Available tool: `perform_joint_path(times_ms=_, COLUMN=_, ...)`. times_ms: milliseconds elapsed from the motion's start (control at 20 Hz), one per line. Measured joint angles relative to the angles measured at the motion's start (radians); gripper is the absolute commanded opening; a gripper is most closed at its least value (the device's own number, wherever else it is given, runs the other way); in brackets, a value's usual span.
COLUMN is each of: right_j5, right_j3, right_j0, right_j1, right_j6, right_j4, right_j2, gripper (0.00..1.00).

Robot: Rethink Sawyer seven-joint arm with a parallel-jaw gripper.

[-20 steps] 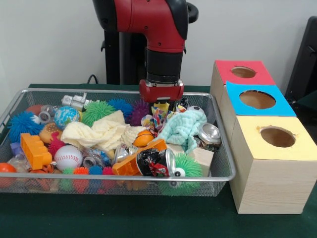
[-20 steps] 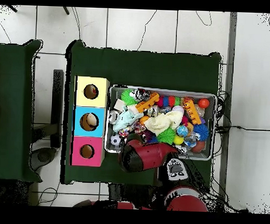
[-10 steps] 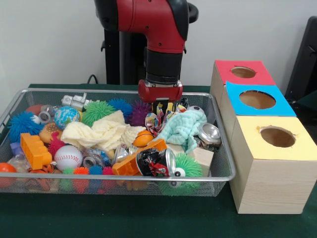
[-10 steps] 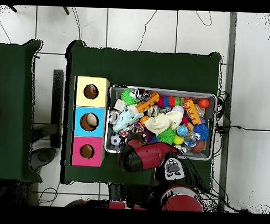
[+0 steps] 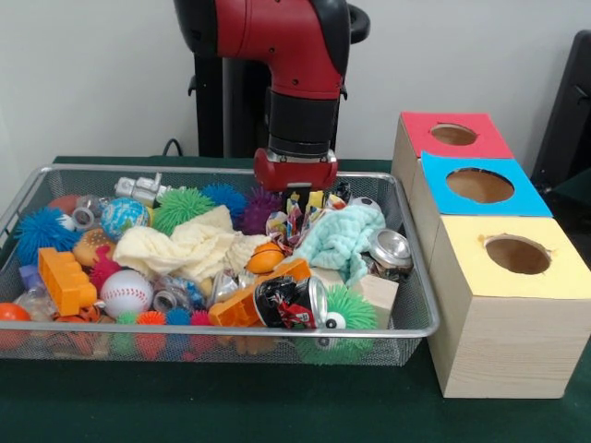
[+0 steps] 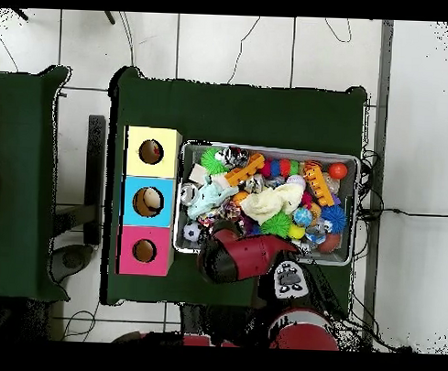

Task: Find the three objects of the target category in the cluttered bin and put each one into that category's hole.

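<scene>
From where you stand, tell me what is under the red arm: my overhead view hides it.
Observer: The gripper hangs low over a crinkled multicoloured wrapper at the far side of the wire mesh bin.
Operator: Describe what is beside it, toward the boxes.
Observer: A mint green cloth is bunched up higher than the items around it.
Operator: Give me the box height.
Observer: The top of the yellow-topped wooden box stands above the bin's rim.
</scene>
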Motion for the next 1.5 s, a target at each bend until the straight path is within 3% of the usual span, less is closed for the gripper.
perform_joint_path(times_ms=250, right_j5=0.094, right_j3=0.019, right_j0=-0.131, right_j1=-0.042, right_j6=0.000, right_j4=0.001, right_j2=0.106, gripper=0.00)
perform_joint_path(times_ms=500, right_j5=0.304, right_j3=0.040, right_j0=-0.297, right_j1=-0.108, right_j6=0.000, right_j4=0.027, right_j2=0.247, gripper=0.00)
perform_joint_path(times_ms=850, right_j5=0.492, right_j3=0.051, right_j0=-0.397, right_j1=-0.193, right_j6=0.000, right_j4=0.069, right_j2=0.355, gripper=0.00)
perform_joint_path(times_ms=1300, right_j5=0.540, right_j3=0.055, right_j0=-0.473, right_j1=-0.281, right_j6=0.000, right_j4=0.117, right_j2=0.496, gripper=0.00)
perform_joint_path(times_ms=1500, right_j5=0.553, right_j3=0.071, right_j0=-0.542, right_j1=-0.311, right_j6=0.000, right_j4=0.143, right_j2=0.577, gripper=0.00)
